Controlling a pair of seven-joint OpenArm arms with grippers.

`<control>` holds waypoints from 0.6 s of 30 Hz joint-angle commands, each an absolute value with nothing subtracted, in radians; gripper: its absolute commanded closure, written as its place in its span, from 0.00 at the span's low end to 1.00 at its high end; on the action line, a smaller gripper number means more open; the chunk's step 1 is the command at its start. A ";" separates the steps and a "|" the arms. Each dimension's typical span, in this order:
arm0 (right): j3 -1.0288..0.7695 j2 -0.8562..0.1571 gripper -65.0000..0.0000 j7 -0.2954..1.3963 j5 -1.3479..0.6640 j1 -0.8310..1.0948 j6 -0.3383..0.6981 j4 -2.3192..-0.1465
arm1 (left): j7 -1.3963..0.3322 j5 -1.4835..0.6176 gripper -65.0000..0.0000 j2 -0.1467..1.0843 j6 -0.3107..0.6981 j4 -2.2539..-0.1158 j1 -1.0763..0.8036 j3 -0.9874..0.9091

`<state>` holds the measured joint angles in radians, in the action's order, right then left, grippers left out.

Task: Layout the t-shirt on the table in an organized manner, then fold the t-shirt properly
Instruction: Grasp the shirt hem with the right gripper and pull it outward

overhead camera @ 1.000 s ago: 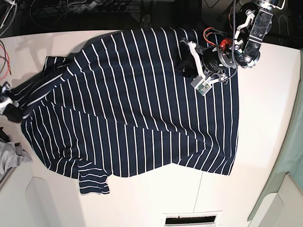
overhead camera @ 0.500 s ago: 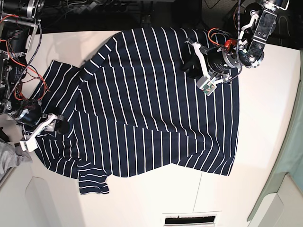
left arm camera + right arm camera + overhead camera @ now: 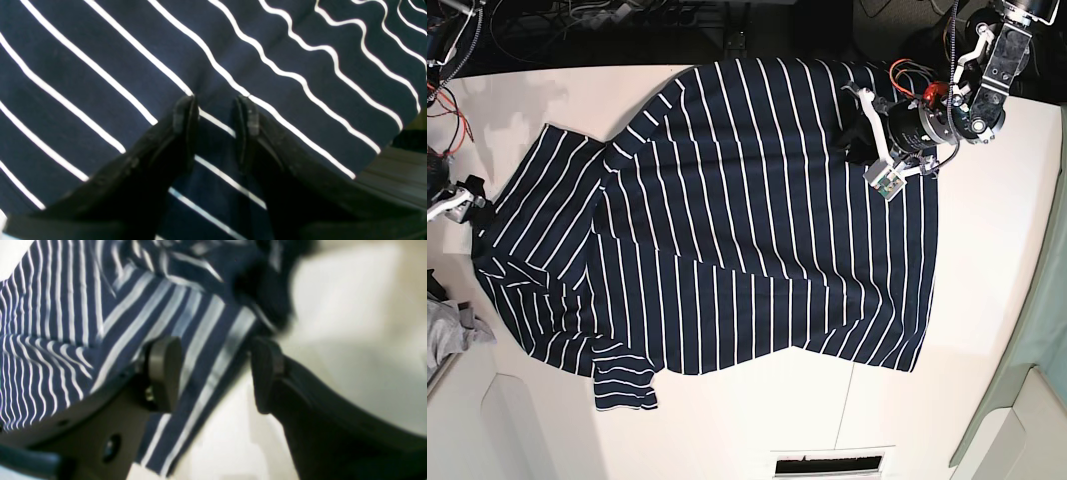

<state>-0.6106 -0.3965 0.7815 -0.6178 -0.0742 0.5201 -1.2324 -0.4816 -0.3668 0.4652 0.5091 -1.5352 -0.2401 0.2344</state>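
Note:
The navy t-shirt point(image 3: 727, 220) with thin white stripes lies spread across the white table point(image 3: 987, 280), one sleeve point(image 3: 625, 385) folded at the front left. My left gripper point(image 3: 859, 138) presses on the shirt's back right part. In the left wrist view its fingers point(image 3: 185, 113) stand apart, open, with flat striped fabric point(image 3: 100, 66) beneath them. My right gripper point(image 3: 475, 195) is at the shirt's left edge. In the blurred right wrist view it point(image 3: 215, 370) is open, with the shirt's hem point(image 3: 200, 350) lying loose under the gap.
A small grey cloth point(image 3: 449, 330) sits at the table's left edge. Cables point(image 3: 627, 15) run along the dark back edge. A dark slot point(image 3: 832, 465) is at the front. Bare tabletop shows right of the shirt.
My right gripper has opened and let go of the shirt's left edge, then drawn back left. The shirt's left side now lies flatter and wider. My left gripper has drifted right.

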 commanded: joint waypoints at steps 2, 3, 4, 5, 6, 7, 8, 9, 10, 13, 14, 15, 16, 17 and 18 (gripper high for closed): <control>-0.645 -0.418 0.49 0.753 -0.661 -0.060 0.527 -1.249 | -0.498 -0.363 0.69 0.477 0.501 -1.541 -0.239 0.230; -0.648 -0.418 0.49 0.744 -0.663 -0.045 0.528 -1.249 | -0.498 -0.366 0.69 0.477 0.501 -1.541 -0.239 0.230; -0.646 -0.416 0.49 0.726 -0.662 -0.028 0.528 -1.249 | -0.498 -0.366 0.69 0.477 0.501 -1.541 -0.239 0.230; -0.646 -0.412 0.49 0.702 -0.662 -0.013 0.528 -1.249 | -0.498 -0.366 0.69 0.477 0.501 -1.541 -0.238 0.230; -0.646 -0.406 0.49 0.686 -0.661 -0.001 0.528 -1.248 | -0.497 -0.366 0.69 0.477 0.501 -1.541 -0.238 0.230; -0.646 -0.399 0.49 0.678 -0.656 0.009 0.528 -1.245 | -0.497 -0.366 0.69 0.477 0.501 -1.541 -0.238 0.230; -0.646 -0.392 0.49 0.675 -0.649 0.013 0.528 -1.240 | -0.494 -0.366 0.69 0.477 0.501 -1.541 -0.238 0.230; -0.646 -0.384 0.49 0.669 -0.641 0.014 0.528 -1.231 | -0.493 -0.366 0.69 0.477 0.501 -1.541 -0.238 0.230; -0.645 -0.376 0.49 0.658 -0.638 0.014 0.528 -1.219 | -0.489 -0.366 0.69 0.477 0.501 -1.541 -0.237 0.230; -0.630 -0.368 0.49 0.615 -0.636 0.009 0.528 -1.175 | -0.486 -0.379 0.69 0.477 0.501 -1.541 -0.236 0.230; -0.623 -0.368 0.49 0.600 -0.635 0.009 0.528 -1.159 | -0.487 -0.385 0.69 0.477 0.501 -1.541 -0.236 0.230; -0.615 -0.368 0.49 0.585 -0.635 0.009 0.528 -1.146 | -0.487 -0.385 0.69 0.477 0.501 -1.541 -0.236 0.230; -0.606 -0.368 0.49 0.573 -0.636 0.009 0.529 -1.135 | -0.487 -0.385 0.69 0.477 0.501 -1.541 -0.236 0.230; -0.595 -0.368 0.49 0.568 -0.636 0.007 0.529 -1.125 | -0.487 -0.385 0.69 0.477 0.501 -1.541 -0.236 0.230; -0.583 -0.366 0.49 0.568 -0.636 0.006 0.528 -1.116 | -0.486 -0.385 0.69 0.477 0.501 -1.541 -0.236 0.230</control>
